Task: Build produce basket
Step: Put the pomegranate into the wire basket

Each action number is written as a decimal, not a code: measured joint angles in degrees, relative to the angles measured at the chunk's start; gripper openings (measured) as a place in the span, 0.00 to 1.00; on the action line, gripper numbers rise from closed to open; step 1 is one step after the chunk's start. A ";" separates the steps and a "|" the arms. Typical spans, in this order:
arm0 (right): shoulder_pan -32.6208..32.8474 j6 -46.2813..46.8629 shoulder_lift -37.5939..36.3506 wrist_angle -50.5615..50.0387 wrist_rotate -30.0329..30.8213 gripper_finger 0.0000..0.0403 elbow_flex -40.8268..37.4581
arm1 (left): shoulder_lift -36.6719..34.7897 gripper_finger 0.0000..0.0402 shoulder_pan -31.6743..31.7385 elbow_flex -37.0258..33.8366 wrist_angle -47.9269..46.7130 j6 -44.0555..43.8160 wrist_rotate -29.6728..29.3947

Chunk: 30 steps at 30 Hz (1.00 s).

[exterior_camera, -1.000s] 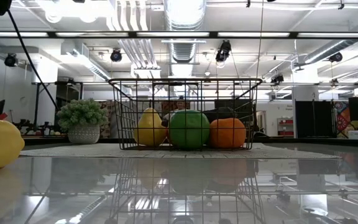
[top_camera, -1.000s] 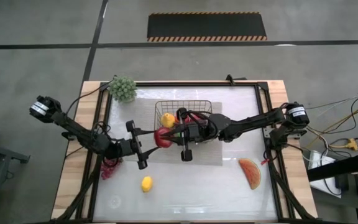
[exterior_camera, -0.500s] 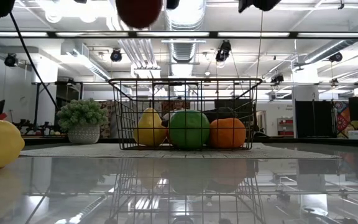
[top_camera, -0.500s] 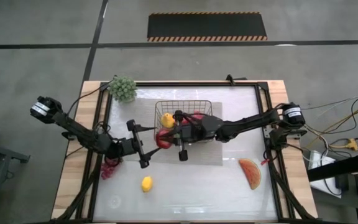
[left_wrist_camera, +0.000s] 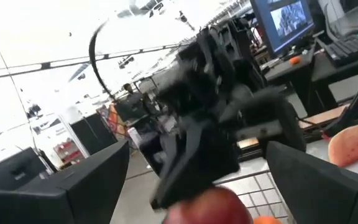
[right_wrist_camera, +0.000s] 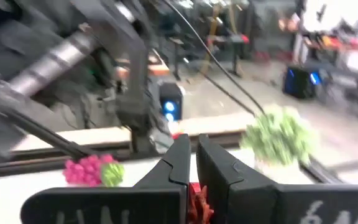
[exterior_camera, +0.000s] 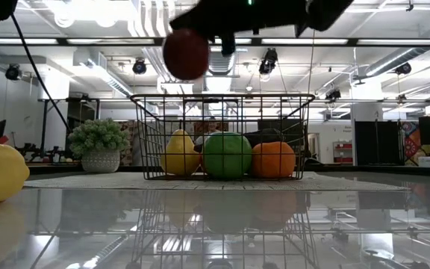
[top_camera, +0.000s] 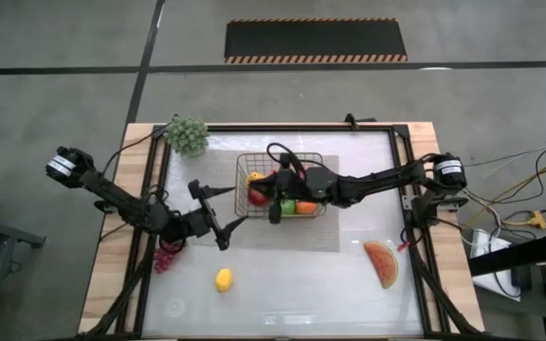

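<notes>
A: What is changing here?

B: The apple [top_camera: 255, 197], a red one, is changing hands. A second ago both hands were meeting around it just short of the basket [top_camera: 311, 157]. Now the right hand [top_camera: 267, 195] is carrying it in over the basket's left part.

A: Is the right hand really gripping it?

B: In the right wrist view its fingers [right_wrist_camera: 180, 163] are standing almost closed with something red pinched between them. In the low view the apple [exterior_camera: 186, 54] is hanging under that hand, above the basket's rim [exterior_camera: 222, 96] and not touching it.

A: And the left hand?

B: The left hand [top_camera: 235, 206] is staying almost still beside the basket. Its fingers are spreading wide and it is holding nothing.

A: So how is the task going?

B: The handover is looking finished, I would say, and the drop is coming next. The pear [exterior_camera: 181, 153], the green fruit [exterior_camera: 227, 155] and the orange [exterior_camera: 273, 159] are already sitting inside. The apple is hanging over the end with the pear, so it may roll off the pear when released.

A: What is waiting outside?

B: The lemon [top_camera: 223, 279] and the watermelon slice [top_camera: 381, 262] are lying on the surface [top_camera: 292, 284], well apart. The grapes [top_camera: 167, 254] are lying beside the left arm.
</notes>
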 joint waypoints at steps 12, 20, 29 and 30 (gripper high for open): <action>-1.08 8.66 9.58 1.12 4.94 0.03 0.17 | -4.56 0.90 0.00 -0.07 -0.04 11.11 -0.30; -1.08 9.42 15.36 0.32 8.09 0.03 4.11 | -8.05 0.90 0.00 -0.11 -0.18 10.78 -4.38; -1.45 13.36 17.32 -1.27 9.88 0.03 4.80 | -7.15 0.90 -0.04 -0.24 -0.31 10.93 -7.28; -1.45 13.32 17.32 -1.32 9.96 0.03 4.80 | -7.07 0.90 -0.06 -0.24 -0.51 10.95 -7.29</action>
